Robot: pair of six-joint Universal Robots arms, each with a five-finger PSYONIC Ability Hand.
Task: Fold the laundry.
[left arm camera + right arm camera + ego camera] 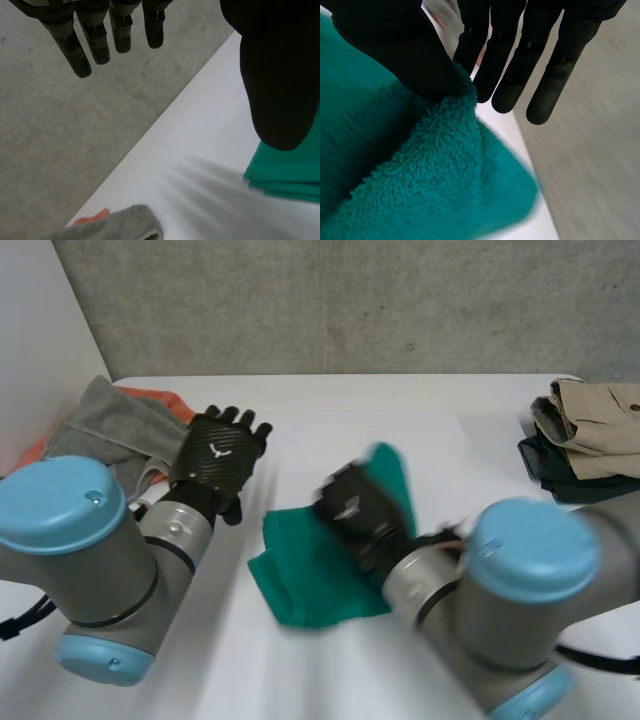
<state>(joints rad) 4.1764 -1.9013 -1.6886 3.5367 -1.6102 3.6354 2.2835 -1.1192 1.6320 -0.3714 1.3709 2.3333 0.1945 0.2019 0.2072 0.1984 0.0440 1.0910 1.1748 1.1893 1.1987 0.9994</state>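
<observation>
Right hand [360,512] pinches green towel [300,590]; left hand [218,455] hovers, fingers [75,50] straight.

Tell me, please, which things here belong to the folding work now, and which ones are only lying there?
In the job:
- green towel, its edge pinched by the right hand
- left hand, open, holding nothing

Lying about for now:
- grey cloth and orange cloth, at the left of the head view
- beige garment on a dark garment, at the right
</observation>
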